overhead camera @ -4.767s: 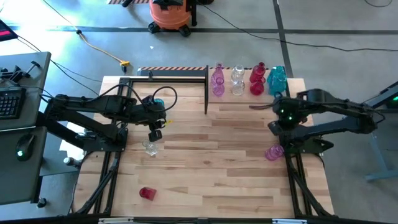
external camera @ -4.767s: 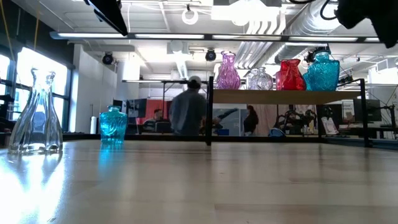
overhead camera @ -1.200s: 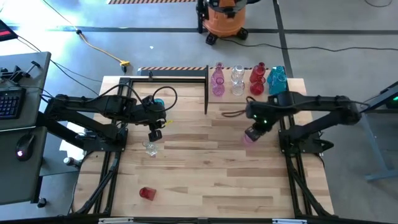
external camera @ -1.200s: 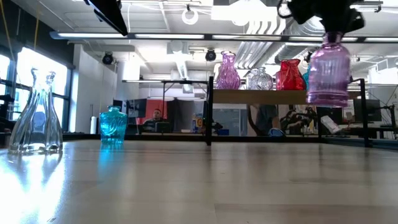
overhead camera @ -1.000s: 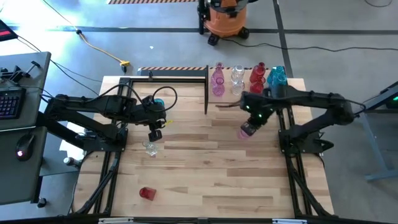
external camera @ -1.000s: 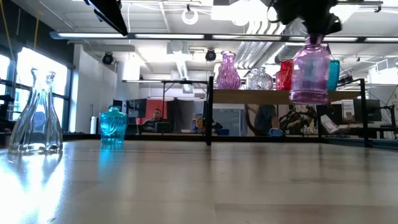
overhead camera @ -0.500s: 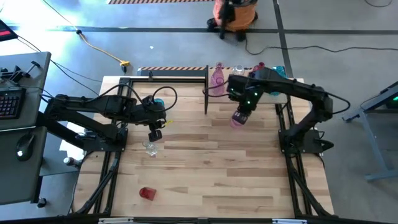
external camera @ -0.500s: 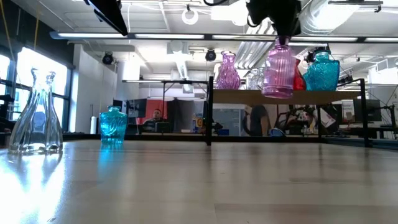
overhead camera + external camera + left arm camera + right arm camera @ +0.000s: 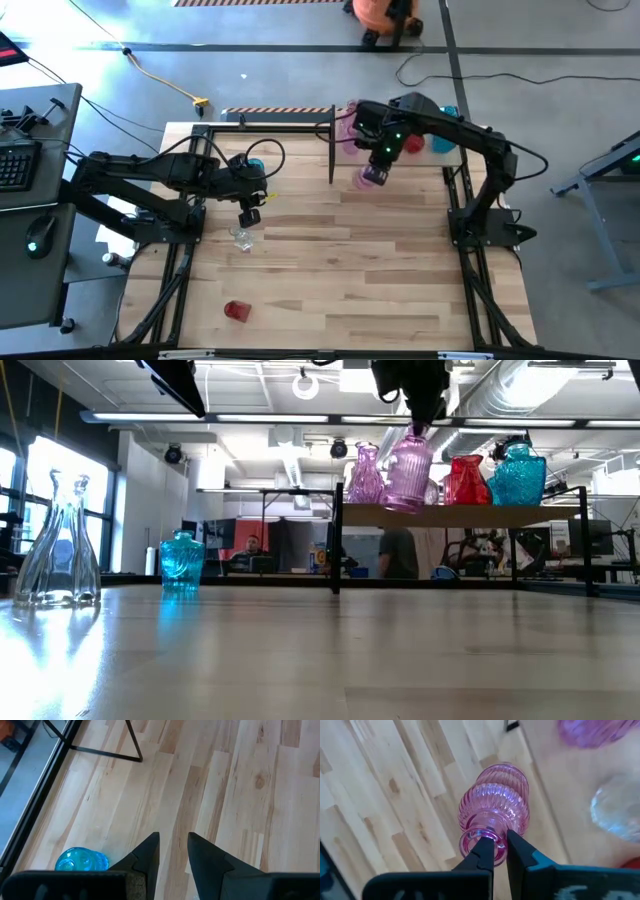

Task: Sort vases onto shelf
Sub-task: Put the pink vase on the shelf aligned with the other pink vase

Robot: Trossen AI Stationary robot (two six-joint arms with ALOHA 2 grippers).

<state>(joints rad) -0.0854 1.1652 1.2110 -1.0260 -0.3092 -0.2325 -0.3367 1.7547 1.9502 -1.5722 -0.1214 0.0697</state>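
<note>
Overhead, pale ceiling ducts are showing behind the shelf (image 9: 470, 513). Right claw (image 9: 500, 851) is pinching the rim of a ribbed pink vase (image 9: 496, 810), hanging it by the shelf's left end. Left claw (image 9: 173, 851) is hovering spread above the bench (image 9: 340, 270), near a clear vase (image 9: 242, 238).

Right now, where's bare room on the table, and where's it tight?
Open: the broad middle of the table, between the clear vase on the left and the right edge, and the near strip right of the red vase. Crowded: the shelf, where the right hand carries a pink vase.
</note>
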